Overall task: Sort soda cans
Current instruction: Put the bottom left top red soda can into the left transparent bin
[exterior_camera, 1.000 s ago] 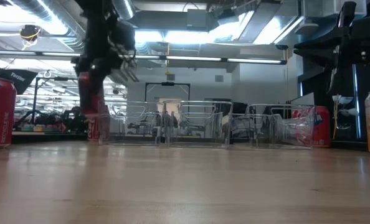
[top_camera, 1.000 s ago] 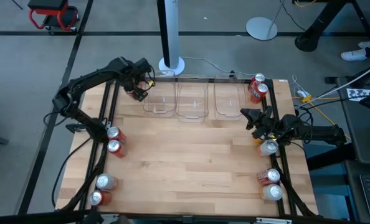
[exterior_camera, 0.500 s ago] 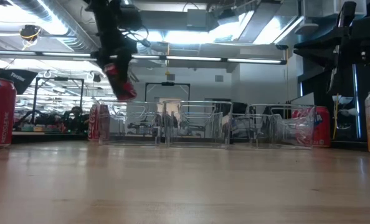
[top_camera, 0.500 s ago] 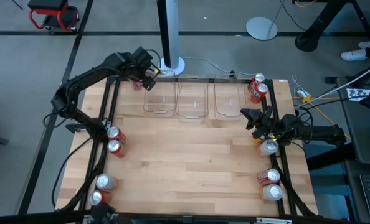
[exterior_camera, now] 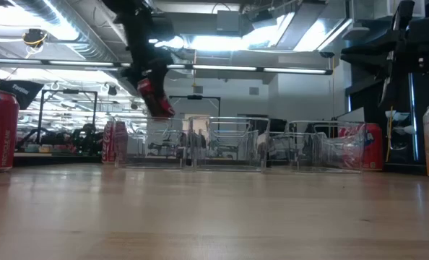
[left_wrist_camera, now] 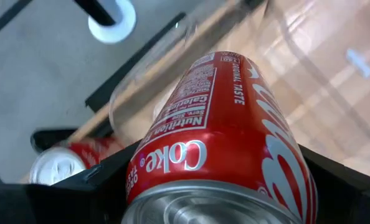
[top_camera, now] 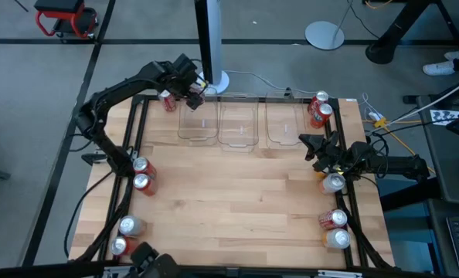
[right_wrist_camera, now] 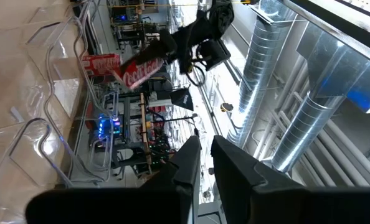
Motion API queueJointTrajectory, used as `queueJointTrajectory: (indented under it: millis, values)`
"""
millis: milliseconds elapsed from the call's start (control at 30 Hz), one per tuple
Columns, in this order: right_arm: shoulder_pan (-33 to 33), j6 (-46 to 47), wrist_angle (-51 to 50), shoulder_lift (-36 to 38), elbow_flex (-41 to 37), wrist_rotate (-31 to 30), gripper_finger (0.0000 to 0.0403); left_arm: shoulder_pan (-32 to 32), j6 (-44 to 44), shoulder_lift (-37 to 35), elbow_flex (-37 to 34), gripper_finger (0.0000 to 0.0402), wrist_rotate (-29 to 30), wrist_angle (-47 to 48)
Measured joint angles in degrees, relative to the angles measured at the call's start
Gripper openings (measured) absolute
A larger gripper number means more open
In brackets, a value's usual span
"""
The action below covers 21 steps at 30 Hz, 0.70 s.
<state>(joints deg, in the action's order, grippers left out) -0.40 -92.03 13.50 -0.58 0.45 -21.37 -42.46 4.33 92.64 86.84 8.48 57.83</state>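
- Nearest the front edge of the wooden table (top_camera: 237, 201), seen from above, two soda cans (top_camera: 125, 235) stood at the left corner and two more (top_camera: 334, 229) at the right corner, none of them moved since a second earlier.
- Farther in along the left side, a pair of red cans (top_camera: 141, 174) stood upright and touching, unchanged.
- Opposite, on the right side, the right gripper (top_camera: 308, 143) waited high beside a pale can (top_camera: 333, 183), its jaws nearly closed with nothing between them; it had not shifted.
- Beyond these, three clear plastic bins (top_camera: 237, 123) sat in a row near the far edge, with nothing visible inside them.
- Above the leftmost bin's far wall, the left gripper (top_camera: 192, 94) held a red Coke can (exterior_camera: 155, 98) in mid-air, tilted, its jaws spread wide around the can's body. A second earlier this gripper was lower and farther left, just outside the bin; it had since risen and swung rightward over the bin.
- Just left of that bin, one red can (top_camera: 168, 101) stood on the table, uncovered now that the gripper had moved away.
- At the far right corner, two red cans (top_camera: 319, 110) stood together beside the rightmost bin, as before.
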Motion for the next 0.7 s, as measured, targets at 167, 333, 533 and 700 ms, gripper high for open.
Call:
queueJointTrajectory:
  millis: [167, 333, 533, 700]
  values:
    - [0.00, -0.04, -0.54, 0.02, 0.00, 0.00, 0.0046, 0.00, 0.01, 4.72, 6.20, 0.0309, 0.01, 2.03]
    - [0.00, -0.04, -1.55, 0.00, 0.01, 0.00, 0.0046, -0.50, -0.73, 9.91, 11.05, 0.0309, -1.24, 5.15]
    - [0.00, -0.04, -1.35, 0.00, 0.01, 0.00, 0.0046, -0.83, -0.91, 14.67, 12.42, 0.0309, -1.56, 6.19]
    - [0.00, -0.04, -1.33, 0.00, 0.00, -0.01, 0.0046, -0.83, -1.49, 17.81, 12.49, 0.0309, -2.40, 5.93]
